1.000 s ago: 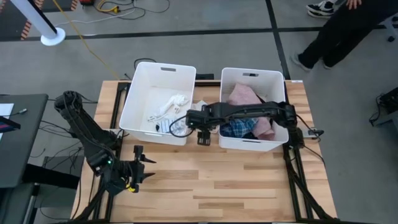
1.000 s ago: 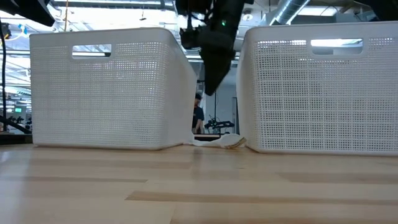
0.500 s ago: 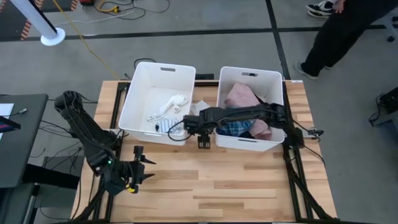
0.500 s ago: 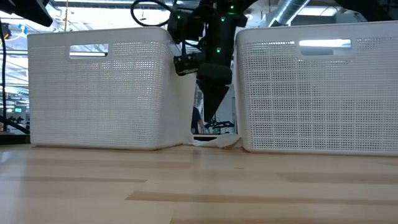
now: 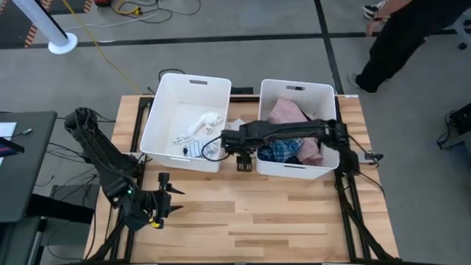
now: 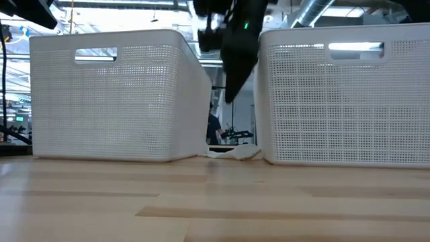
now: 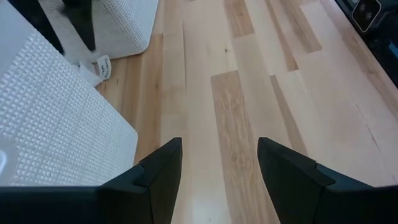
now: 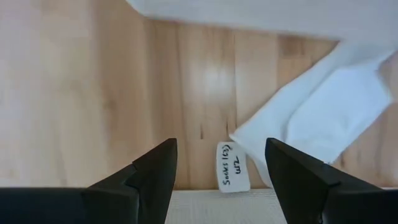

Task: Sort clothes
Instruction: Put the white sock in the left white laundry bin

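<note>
Two white tubs stand side by side at the table's far half. The left tub (image 5: 151, 132) holds white socks (image 5: 199, 125). The right tub (image 5: 294, 171) holds pink (image 5: 287, 112) and blue plaid (image 5: 278, 152) clothes. A white sock (image 8: 323, 118) with a paper label (image 8: 233, 167) lies on the table in the gap between the tubs (image 6: 235, 152). My right gripper (image 5: 244, 163) hangs open above that gap's near end, pointing down (image 6: 232, 94), nothing between its fingers (image 8: 221, 144). My left gripper (image 5: 168, 185) waits open near the table's left front (image 7: 219, 143).
My right arm (image 5: 294, 132) reaches across the right tub's near half. Bare wooden tabletop (image 5: 280, 213) spreads in front of both tubs. A person (image 5: 401, 37) walks on the floor beyond the table's far right corner.
My right gripper has dipped down into the gap between the tubs and come up again, still open.
</note>
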Tool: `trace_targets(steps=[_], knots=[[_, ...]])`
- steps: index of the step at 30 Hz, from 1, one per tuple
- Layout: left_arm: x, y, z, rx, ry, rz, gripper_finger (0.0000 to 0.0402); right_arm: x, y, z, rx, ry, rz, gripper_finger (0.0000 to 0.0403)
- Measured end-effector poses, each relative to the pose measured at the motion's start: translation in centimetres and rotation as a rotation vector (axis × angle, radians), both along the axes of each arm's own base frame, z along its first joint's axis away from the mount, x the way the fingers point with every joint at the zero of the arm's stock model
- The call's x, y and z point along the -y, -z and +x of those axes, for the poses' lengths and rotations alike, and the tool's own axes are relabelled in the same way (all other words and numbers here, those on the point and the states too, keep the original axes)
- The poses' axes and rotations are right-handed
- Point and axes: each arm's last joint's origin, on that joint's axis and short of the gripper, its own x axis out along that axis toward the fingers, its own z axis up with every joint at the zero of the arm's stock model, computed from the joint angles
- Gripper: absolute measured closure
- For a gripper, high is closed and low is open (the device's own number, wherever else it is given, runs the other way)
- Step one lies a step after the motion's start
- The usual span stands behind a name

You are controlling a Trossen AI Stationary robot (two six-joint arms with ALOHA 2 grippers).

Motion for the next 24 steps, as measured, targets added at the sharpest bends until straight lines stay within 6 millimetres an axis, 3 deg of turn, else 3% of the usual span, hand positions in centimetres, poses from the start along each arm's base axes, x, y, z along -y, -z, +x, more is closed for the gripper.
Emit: trace_targets(steps=[7,11,16,19,24], knots=[[0.0,-0.1,0.1,0.006,0.01,0.009,0.0198,-3.3,-5.3,-1.9,0.152,-0.054,0.004,0.0143],[0.4,-0.5,0.4,0.046,0.046,0.005,0.0198,-6.0,-8.9,-3.9,0.257,-0.126,0.011,0.0143],[1.0,-1.1,0.8,0.107,0.098,0.005,0.0198,-9.7,-11.7,-6.2,0.336,-0.231,0.032,0.0143],[1.3,-1.5,1.0,0.137,0.133,0.001,0.0198,-12.1,-12.6,-7.5,0.354,-0.289,0.053,0.0143],[1.4,-1.6,2.5,0.176,0.164,0.037,0.0198,-16.1,-12.1,-8.9,0.313,-0.345,0.094,0.0143]])
